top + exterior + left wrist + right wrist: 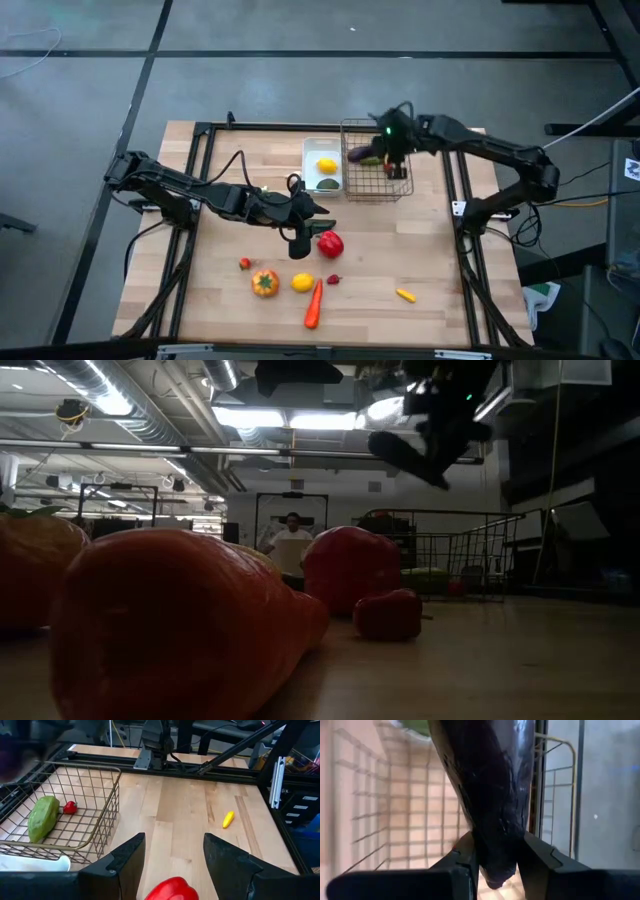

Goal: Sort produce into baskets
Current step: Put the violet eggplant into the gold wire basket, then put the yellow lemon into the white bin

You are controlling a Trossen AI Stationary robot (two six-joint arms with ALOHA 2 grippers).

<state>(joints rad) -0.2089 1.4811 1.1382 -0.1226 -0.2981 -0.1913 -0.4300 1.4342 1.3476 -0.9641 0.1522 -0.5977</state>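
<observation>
My right gripper (388, 152) is over the wire-mesh basket (400, 192), shut on a purple eggplant (358, 154), which also shows in the air in the low view (405, 457). My left gripper (303, 236) is open just left of the red pepper (330, 243). In its wrist view the pepper (172, 889) lies on the table between and just short of the fingertips. The basket holds a green vegetable (42, 817) and a small red piece (70, 807). The white tray (309, 150) holds a lemon (327, 166) and a green piece (328, 184). My right gripper pinches the eggplant's narrow end (495, 837) between its two fingers. The eggplant sticks out beyond the fingertips toward the table's left. It is lifted clear above the basket and tilts upward away from the gripper (450, 420).
On the near part of the table lie a small red piece (244, 263), an orange tomato (265, 283), a lemon (302, 282), a carrot (314, 303), a small red chilli (333, 279) and a yellow chilli (405, 294). A person (292, 545) shows far behind the table.
</observation>
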